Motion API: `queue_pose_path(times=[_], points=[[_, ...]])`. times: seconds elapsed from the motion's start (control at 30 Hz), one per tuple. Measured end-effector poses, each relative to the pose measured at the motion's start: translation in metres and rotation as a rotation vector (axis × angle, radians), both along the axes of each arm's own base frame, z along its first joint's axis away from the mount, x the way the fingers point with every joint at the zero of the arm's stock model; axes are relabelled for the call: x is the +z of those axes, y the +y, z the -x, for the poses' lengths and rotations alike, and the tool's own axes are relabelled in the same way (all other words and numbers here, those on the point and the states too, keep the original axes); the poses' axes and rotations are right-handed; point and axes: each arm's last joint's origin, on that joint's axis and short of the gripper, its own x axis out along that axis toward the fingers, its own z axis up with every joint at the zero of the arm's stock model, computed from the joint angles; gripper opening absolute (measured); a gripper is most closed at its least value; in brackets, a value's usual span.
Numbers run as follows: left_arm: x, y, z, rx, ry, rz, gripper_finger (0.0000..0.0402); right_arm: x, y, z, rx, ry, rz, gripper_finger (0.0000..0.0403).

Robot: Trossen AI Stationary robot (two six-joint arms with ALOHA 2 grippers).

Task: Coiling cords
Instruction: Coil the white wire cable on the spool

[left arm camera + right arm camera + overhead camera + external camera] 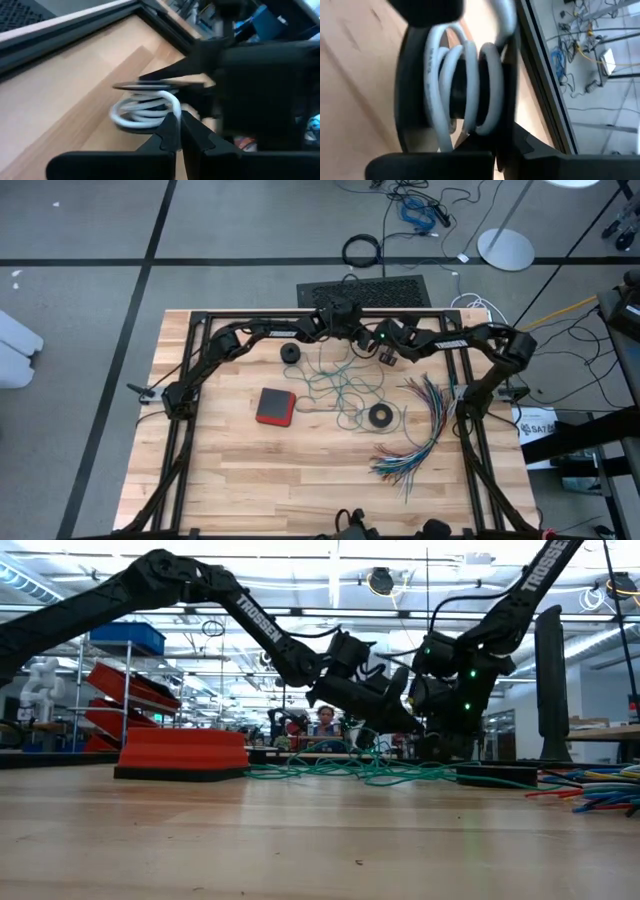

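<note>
Step in hand: looks like winding the white cord (462,85) onto its small round black-and-white piece (387,356), up at the far middle of the table (300,480). A few turns are on already.

Right gripper (385,352): jaws fully closed on the round piece, which sits on edge between the fingers in the right wrist view, white loops wrapped round its core.

Left gripper (177,125): meets the right one over the far edge. Jaws nearly closed, pinching the white cord right beside the coil.

Teal-green cord (335,385): not coiled yet, lying in a loose tangle mid-table, just near side of both grippers.

Next move, my guess: the left needs to carry its strand round the core for another turn while the right holds the piece steady. Keep some tension or the loops will probably slide off.

Edges: the black frame rail runs just behind the grippers, so there's very little room to swing that way.

Open room: bare wood toward the near side. Things to dodge: red block (275,406) to the left, black ring (380,416) and fanned multicoloured wires (420,435) to the right, a small black round thing (291,352) by the left arm.
</note>
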Motion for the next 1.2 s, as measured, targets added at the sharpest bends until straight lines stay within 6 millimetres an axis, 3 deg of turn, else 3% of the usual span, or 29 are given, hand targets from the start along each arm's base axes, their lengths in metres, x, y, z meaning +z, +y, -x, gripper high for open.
queue_pose_path(times=[0.33, 0.87, 1.2], points=[[-0.007, -0.005, -0.004, 0.094, 0.032, -0.04, 0.0013, -0.02, -0.007, -0.001, -0.04, 0.078, 0.022, 0.0], [-0.016, -0.019, -0.005, 0.081, 0.137, 0.027, 0.0014, -0.021, -0.001, -0.011, 0.07, 0.162, 0.086, 0.0001], [-0.017, -0.019, -0.004, 0.084, 0.155, 0.021, 0.0014, -0.023, 0.013, -0.019, 0.196, 0.203, 0.051, 0.0049]])
